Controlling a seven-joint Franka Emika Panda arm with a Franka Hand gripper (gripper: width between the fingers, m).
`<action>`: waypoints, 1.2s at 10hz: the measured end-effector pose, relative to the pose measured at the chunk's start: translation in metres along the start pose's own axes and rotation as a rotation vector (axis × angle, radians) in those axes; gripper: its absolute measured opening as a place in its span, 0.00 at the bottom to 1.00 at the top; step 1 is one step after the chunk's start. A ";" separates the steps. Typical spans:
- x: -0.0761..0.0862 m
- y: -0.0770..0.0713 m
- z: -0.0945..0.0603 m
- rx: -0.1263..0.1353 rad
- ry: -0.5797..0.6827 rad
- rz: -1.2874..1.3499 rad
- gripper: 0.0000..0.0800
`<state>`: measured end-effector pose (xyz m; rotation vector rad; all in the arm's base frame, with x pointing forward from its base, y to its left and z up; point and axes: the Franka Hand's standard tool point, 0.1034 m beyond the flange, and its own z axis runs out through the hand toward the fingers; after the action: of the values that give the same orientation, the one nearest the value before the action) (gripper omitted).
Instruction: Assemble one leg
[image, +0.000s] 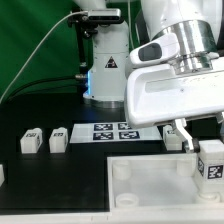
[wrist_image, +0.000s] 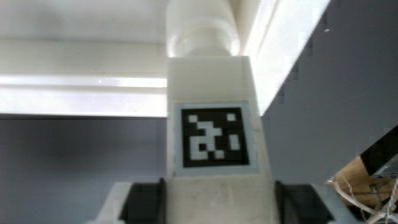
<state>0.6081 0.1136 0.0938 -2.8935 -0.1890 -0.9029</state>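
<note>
Bare dark worktop is left open on the exterior view's left of the white panel. Passage behind it is narrowed by a first loose leg, a second loose leg and the marker board. The panel's corner at the exterior view's right is taken up by the claw and the held leg.

Marker board: flat on the black table, several tags showing. Large white panel with round corner sockets: in front of the marker board, toward the exterior view's right, apart from it. Green backdrop: behind the marker board.
</note>
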 end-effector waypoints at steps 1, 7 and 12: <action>-0.002 0.001 0.003 -0.002 0.005 0.002 0.37; 0.004 0.001 0.012 -0.002 0.001 0.025 0.44; 0.003 0.001 0.012 -0.002 0.000 0.026 0.81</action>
<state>0.6174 0.1140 0.0856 -2.8908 -0.1501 -0.8997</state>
